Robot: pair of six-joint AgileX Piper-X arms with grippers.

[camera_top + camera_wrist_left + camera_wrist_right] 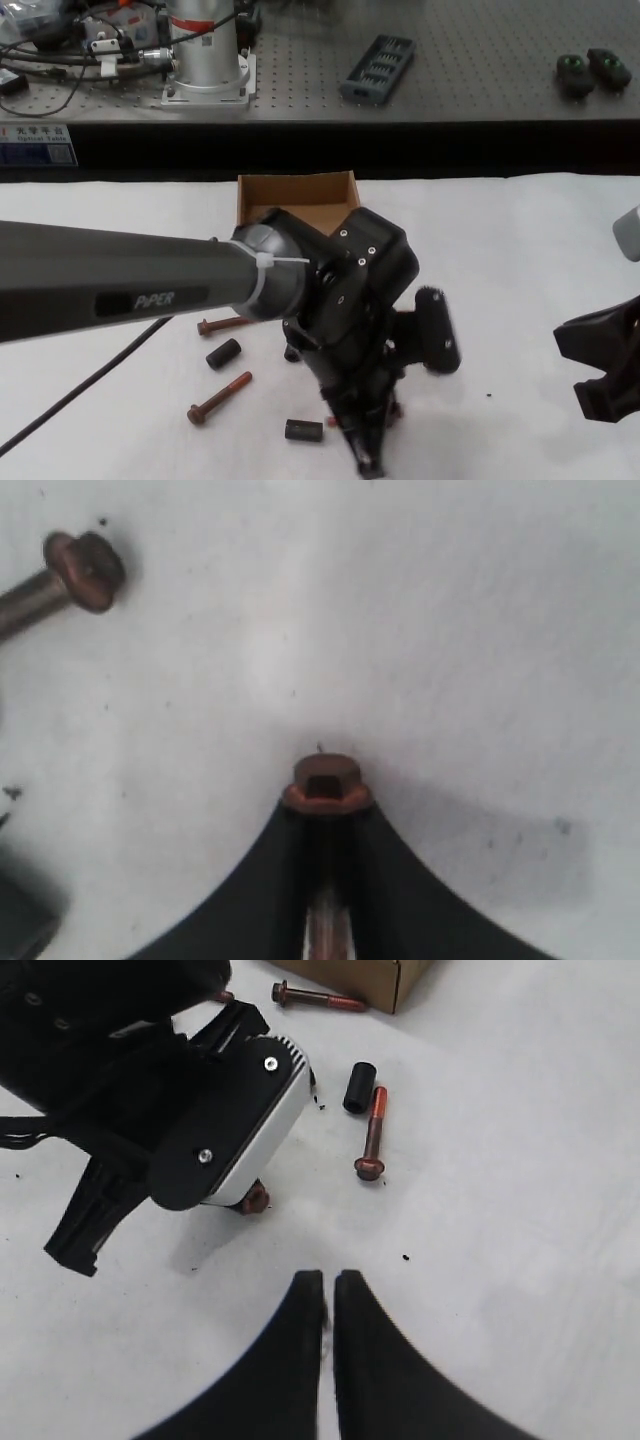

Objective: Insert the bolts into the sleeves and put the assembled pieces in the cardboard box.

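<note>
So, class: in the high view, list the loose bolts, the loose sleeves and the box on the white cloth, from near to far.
Short black cylindrical sleeve → rusty-brown metal bolt → second black sleeve → second rusty bolt → open brown cardboard box.

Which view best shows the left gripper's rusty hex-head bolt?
Left wrist view: the rusty hex-head bolt sits close, clamped in the left gripper. Right wrist view: just its head; high view: the arm covers it.

Left claw (325, 818), right claw (328, 1286): seemingly closed
</note>
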